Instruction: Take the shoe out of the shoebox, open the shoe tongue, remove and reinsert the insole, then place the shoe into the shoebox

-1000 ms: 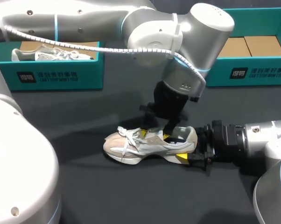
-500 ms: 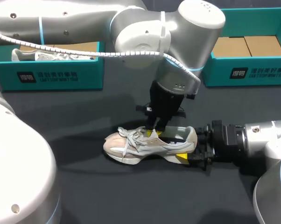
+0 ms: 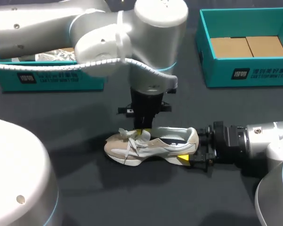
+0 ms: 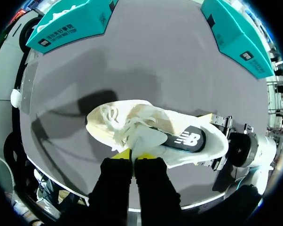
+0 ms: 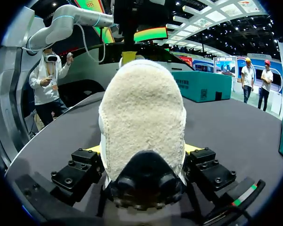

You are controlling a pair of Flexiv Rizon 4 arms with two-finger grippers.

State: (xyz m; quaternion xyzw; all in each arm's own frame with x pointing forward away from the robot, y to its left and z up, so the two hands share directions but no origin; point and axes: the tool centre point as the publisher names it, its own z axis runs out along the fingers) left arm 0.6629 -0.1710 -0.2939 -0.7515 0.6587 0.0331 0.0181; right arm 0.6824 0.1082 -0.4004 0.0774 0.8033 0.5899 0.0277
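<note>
Here, left arm (image 3: pixel 104 42) partly hides shoebox (image 3: pixel 47 78).

left shoebox (image 3: pixel 47 77) mostly behind left arm (image 3: pixel 108 37), right pincer (image 5: pixel 144 157) partly hidden by shoe (image 3: pixel 151 143) heel

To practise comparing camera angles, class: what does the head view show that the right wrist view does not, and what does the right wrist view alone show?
Head view only: the shoe side-on with its laces, and the cardboard floor of the right shoebox. Right wrist view only: the shoe's fleecy heel end-on, with the right gripper and its fingers against both sides. Both: the shoe, with the left gripper on its upper.
</note>
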